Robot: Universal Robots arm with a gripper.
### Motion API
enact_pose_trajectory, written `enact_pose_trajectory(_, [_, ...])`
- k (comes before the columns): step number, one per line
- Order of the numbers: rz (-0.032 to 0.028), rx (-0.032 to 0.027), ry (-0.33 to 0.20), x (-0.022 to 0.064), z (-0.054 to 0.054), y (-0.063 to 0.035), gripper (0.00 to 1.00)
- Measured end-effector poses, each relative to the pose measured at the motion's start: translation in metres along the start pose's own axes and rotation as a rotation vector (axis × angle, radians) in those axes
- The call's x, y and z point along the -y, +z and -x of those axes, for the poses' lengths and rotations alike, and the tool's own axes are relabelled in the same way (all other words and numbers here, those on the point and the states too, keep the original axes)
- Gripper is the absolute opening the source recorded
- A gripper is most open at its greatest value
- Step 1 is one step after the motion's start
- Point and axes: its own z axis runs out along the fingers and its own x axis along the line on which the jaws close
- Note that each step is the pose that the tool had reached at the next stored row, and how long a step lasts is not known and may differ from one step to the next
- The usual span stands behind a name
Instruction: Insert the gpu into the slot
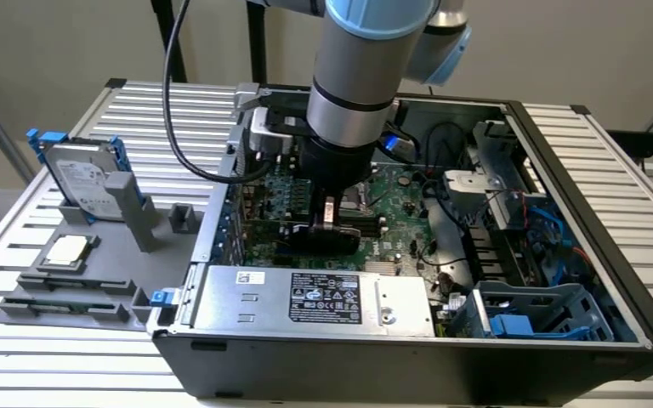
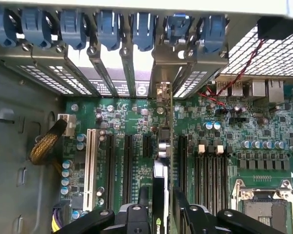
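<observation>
Gripper (image 2: pixel 162 212) low over motherboard (image 2: pixel 122 122), 2 fingers (image 2: pixel 137 219) part open around gpu (image 2: pixel 159 187), which stands edge-on along the board, probably right over the slot hidden beneath it.

The arm (image 1: pixel 355 76) stands almost vertical, with the wrist turned straight down. The gripper (image 1: pixel 324 231) hangs low below it, and its two fingers (image 2: pixel 137 217) are part open with the gpu (image 2: pixel 167 146) between them.
</observation>
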Motion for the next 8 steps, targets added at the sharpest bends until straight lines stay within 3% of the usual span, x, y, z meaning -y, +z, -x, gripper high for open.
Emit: enact_pose_trajectory(8, [0.0002,-0.0004,-0.001,-0.0030,0.001,-0.0278,0.33])
